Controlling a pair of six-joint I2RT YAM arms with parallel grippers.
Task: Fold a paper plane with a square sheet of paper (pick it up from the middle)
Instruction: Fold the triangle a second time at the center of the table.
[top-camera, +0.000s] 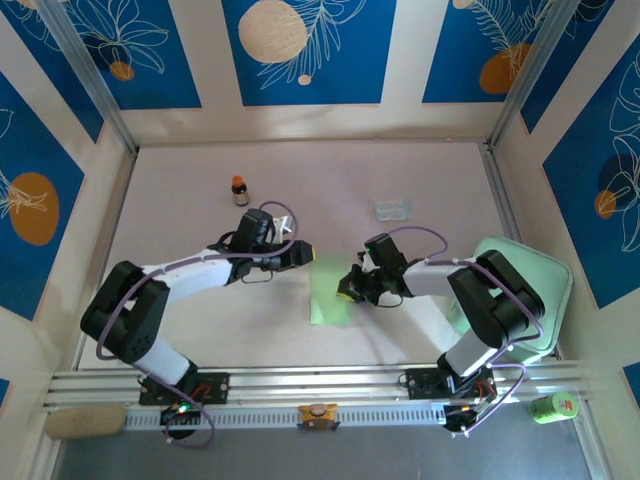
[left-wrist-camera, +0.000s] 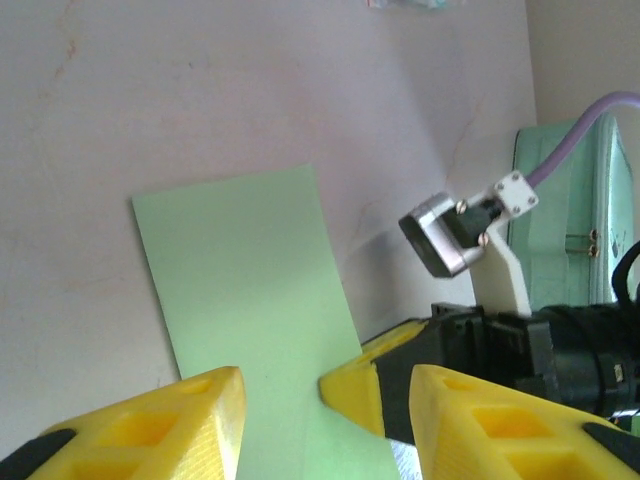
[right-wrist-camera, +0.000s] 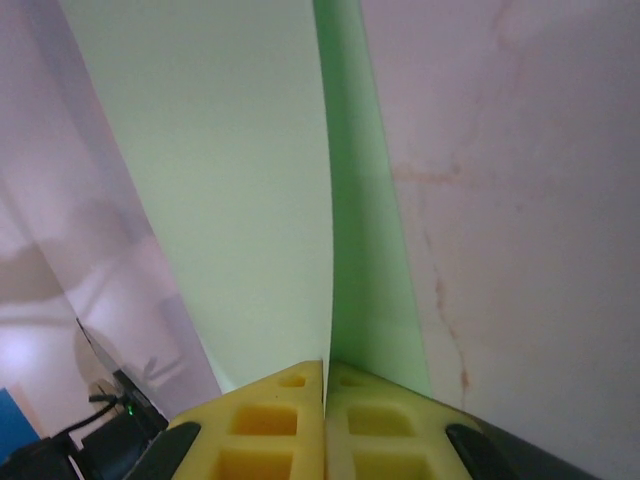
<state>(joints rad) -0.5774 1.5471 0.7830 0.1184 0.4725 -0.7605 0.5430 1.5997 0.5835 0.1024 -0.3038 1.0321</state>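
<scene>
The square sheet of paper (top-camera: 328, 292) is pale green and lies on the table folded into a narrow rectangle, not a pointed paper plane. My right gripper (top-camera: 349, 286) is shut on its right edge; in the right wrist view the yellow fingertips (right-wrist-camera: 327, 375) pinch the paper (right-wrist-camera: 230, 180), whose two layers spread away from them. My left gripper (top-camera: 303, 255) hovers at the sheet's far left corner, open. In the left wrist view its fingers (left-wrist-camera: 330, 430) straddle the paper (left-wrist-camera: 250, 290) without touching it, and the right gripper's yellow tip (left-wrist-camera: 352, 388) shows between them.
A small brown bottle (top-camera: 240, 190) stands at the back left. A clear packet (top-camera: 392, 209) lies at the back right. A mint green tray (top-camera: 535, 275) sits by the right arm, also in the left wrist view (left-wrist-camera: 570, 200). A green cup (top-camera: 553, 405) lies off the table's front right.
</scene>
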